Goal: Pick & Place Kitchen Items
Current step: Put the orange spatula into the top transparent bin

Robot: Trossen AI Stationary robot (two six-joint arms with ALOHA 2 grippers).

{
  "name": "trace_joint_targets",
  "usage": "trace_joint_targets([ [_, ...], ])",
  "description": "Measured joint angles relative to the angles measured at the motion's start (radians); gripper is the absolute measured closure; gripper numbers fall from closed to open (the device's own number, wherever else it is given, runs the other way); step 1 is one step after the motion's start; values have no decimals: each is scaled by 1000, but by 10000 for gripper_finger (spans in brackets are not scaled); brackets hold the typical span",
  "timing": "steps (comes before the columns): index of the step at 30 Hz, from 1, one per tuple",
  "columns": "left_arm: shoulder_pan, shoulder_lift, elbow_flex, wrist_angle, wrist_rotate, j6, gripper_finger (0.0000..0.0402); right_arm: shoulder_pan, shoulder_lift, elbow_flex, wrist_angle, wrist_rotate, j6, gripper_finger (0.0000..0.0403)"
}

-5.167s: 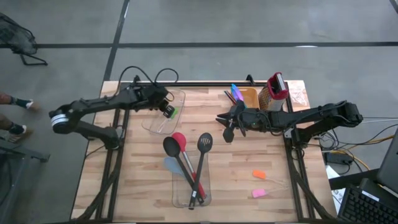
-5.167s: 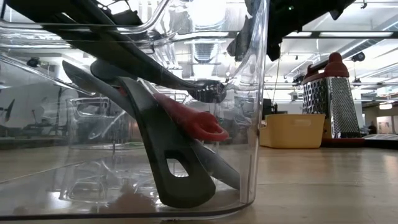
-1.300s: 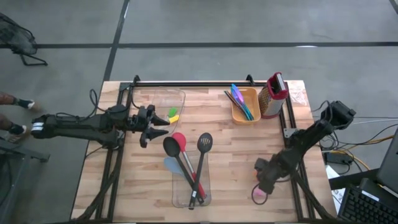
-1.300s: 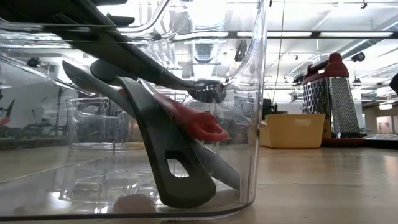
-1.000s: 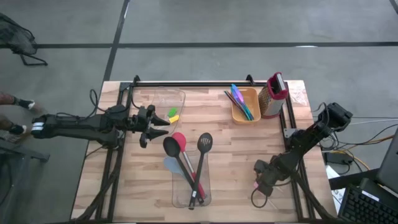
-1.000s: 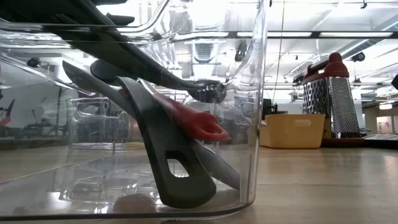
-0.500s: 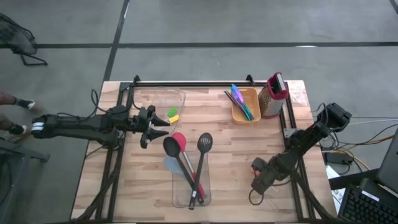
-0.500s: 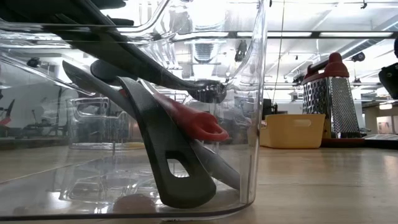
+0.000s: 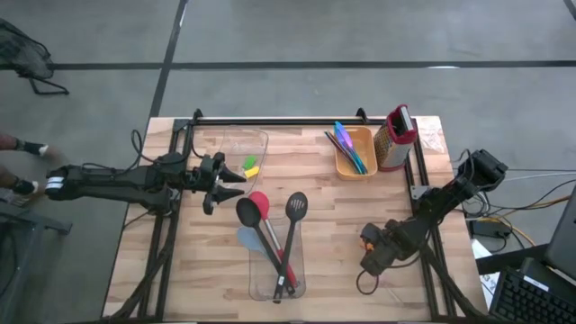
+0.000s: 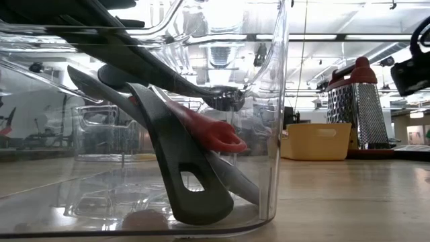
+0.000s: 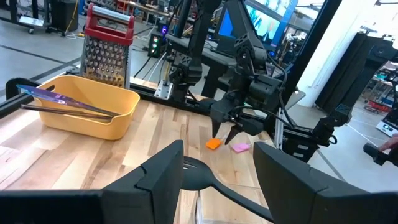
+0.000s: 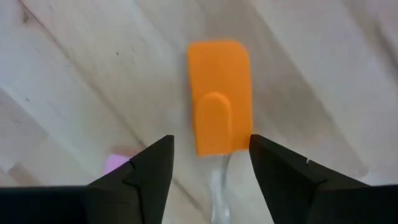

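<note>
Now the right gripper hangs half open and empty over the flat orange silicone chunk near the wooden table's front right corner; it should descend centred, fingers straddling its narrow sides.

orange chunk flat on table, pink chunk near it.

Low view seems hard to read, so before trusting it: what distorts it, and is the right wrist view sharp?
Low view: the clear bin fills the left two thirds of the frame, its curved wall glaring and warping the room. Right wrist view: the orange spatula head looks slightly soft.
</note>
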State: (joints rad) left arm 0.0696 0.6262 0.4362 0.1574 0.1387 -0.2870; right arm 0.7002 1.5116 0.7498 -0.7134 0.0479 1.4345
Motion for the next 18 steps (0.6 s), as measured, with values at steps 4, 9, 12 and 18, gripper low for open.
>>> trace_joint_targets([
  [4, 0, 0, 0, 0, 0, 0, 200, -4, 0, -1, -2, 61, -46, 184],
  [9, 0, 0, 0, 0, 0, 0, 200, -4, -1, -30, 31, 63, -72, 186],
  [12, 0, 0, 0, 0, 0, 0, 200, -4, -6, -60, 74, 63, -84, 195],
  [18, 0, 0, 0, 0, 1, 0, 200, -3, -7, -91, 88, 66, -85, 238],
])
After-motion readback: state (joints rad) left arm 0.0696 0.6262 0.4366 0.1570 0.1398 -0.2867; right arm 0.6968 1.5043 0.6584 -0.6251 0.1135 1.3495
